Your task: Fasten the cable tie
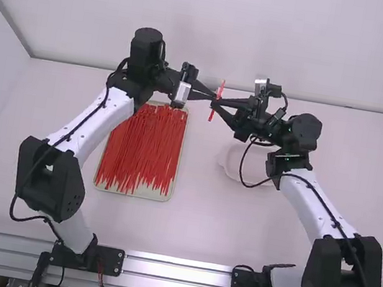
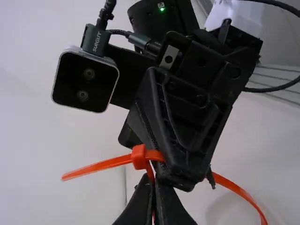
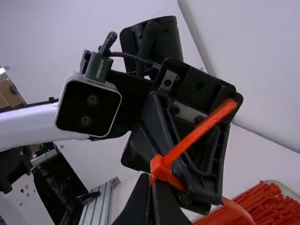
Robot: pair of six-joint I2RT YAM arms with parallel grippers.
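Observation:
A red cable tie (image 1: 220, 90) hangs in the air above the middle of the table, held between both grippers. My left gripper (image 1: 209, 98) comes in from the left and my right gripper (image 1: 224, 106) from the right, tip to tip. In the left wrist view my left gripper (image 2: 153, 199) is shut on the strap just below the tie's square head (image 2: 139, 157); a tail sticks out one way and a curved length runs off the other way. In the right wrist view my right gripper (image 3: 151, 199) is shut on the tie (image 3: 201, 126) at its head.
A beige tray (image 1: 132, 193) heaped with dozens of red cable ties (image 1: 143, 147) lies under the left arm. A white dish (image 1: 230, 166) rests on the table below the right gripper. The table ends at a wall behind.

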